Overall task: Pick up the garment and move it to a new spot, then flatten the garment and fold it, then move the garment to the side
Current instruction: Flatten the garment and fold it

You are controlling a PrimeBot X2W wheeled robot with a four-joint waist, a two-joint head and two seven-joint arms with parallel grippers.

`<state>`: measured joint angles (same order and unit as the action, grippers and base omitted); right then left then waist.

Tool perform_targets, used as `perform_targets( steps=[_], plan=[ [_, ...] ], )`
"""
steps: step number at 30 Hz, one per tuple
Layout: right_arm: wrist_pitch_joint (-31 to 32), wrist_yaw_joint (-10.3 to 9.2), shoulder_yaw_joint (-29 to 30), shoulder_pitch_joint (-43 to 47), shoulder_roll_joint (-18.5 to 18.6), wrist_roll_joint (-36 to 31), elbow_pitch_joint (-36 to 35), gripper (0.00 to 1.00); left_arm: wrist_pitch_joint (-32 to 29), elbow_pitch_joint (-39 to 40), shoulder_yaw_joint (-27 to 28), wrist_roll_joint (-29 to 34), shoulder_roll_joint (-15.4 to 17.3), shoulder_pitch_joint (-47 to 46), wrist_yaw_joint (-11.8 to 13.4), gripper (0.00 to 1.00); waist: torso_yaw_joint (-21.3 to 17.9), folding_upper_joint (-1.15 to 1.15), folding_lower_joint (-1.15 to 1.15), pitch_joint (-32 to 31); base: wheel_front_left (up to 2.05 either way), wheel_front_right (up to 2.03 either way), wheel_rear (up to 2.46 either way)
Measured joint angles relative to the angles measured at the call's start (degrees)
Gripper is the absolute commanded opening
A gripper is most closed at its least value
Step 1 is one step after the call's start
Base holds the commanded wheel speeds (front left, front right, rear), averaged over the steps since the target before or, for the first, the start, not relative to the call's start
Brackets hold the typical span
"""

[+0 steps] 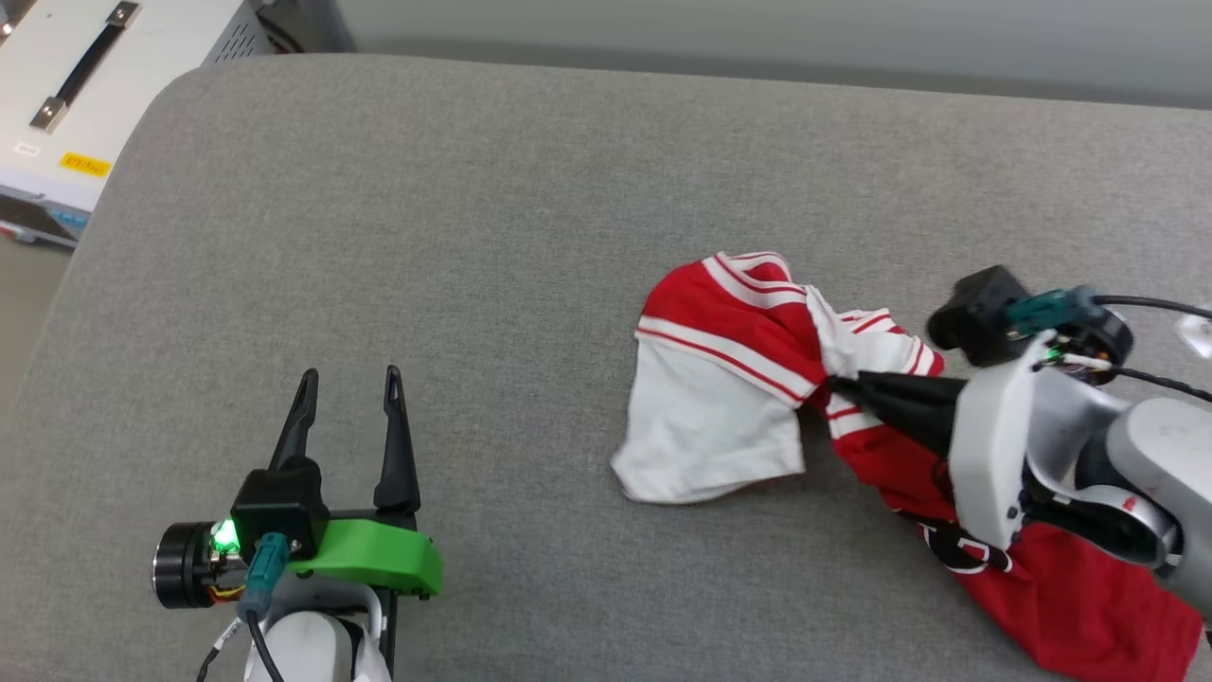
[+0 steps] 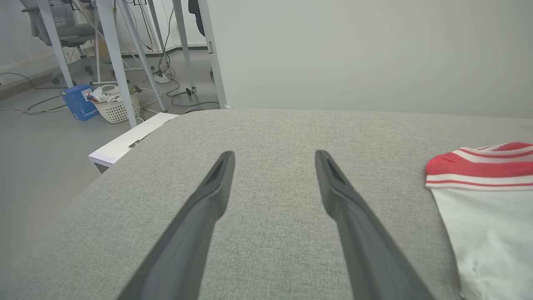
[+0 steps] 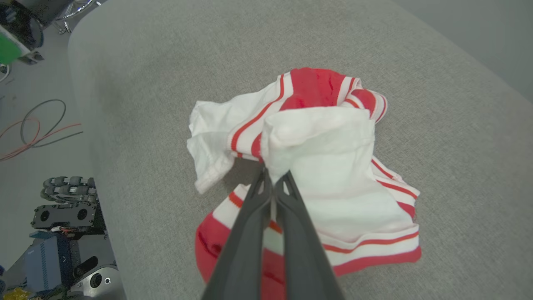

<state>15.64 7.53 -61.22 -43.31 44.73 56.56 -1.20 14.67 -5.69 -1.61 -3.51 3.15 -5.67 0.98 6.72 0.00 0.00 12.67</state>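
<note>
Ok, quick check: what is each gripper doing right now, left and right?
Left gripper: open, holding nothing.
Right gripper: shut on the garment, pinching bunched cloth.

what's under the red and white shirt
The grey padded surface lies under the garment and shows beside it. The garment is bunched, so its lower layers are covered, and the right arm hides part of its red body.

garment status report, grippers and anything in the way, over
Right gripper shut on the garment, which lies crumpled on the grey surface. Left gripper open, apart from it, holding nothing. Nothing seen in the way.
</note>
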Motion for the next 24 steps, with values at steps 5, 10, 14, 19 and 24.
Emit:
perform_targets(
  steps=[5, 10, 14, 19, 24],
  plan=[
    [-6.92, 0.00, 9.67, 7.22, 2.59, 2.41, 3.27, 0.00, 0.00, 0.02, 0.03, 0.29, 0.00, 0.69, -0.45, 1.00, -2.35, 0.00, 0.00, -1.79, 0.00, 0.00, 0.00],
    [-13.80, 0.00, 19.45, 14.65, 2.74, 5.27, 11.89, 0.00, 0.00, 0.09, -0.08, 0.45, -0.01, 0.86, -0.51, 1.00, -3.77, 0.00, 0.00, -2.52, 0.00, 0.00, 0.00],
    [-17.71, 0.00, 25.15, 20.22, 1.76, 7.83, 20.70, 0.00, 0.00, 0.09, -0.27, 0.45, -0.01, 0.92, -0.51, 1.00, -3.88, 0.00, 0.00, -2.27, 0.00, 0.00, 0.00],
    [-20.69, 0.00, 29.91, 24.69, -0.67, 8.92, 33.71, 0.00, 0.00, 0.01, -0.89, 0.45, -0.02, 0.92, -0.51, 1.00, -3.42, 0.00, 0.00, -1.78, 0.00, 0.00, 0.00],
    [-20.84, 0.00, 30.82, 26.43, -4.17, 9.00, 39.66, 0.00, 0.00, -0.20, -1.19, 0.45, -0.02, 0.93, -0.49, 1.00, -3.09, 0.00, 0.00, -1.72, 0.00, 0.00, 0.00]
  ],
)
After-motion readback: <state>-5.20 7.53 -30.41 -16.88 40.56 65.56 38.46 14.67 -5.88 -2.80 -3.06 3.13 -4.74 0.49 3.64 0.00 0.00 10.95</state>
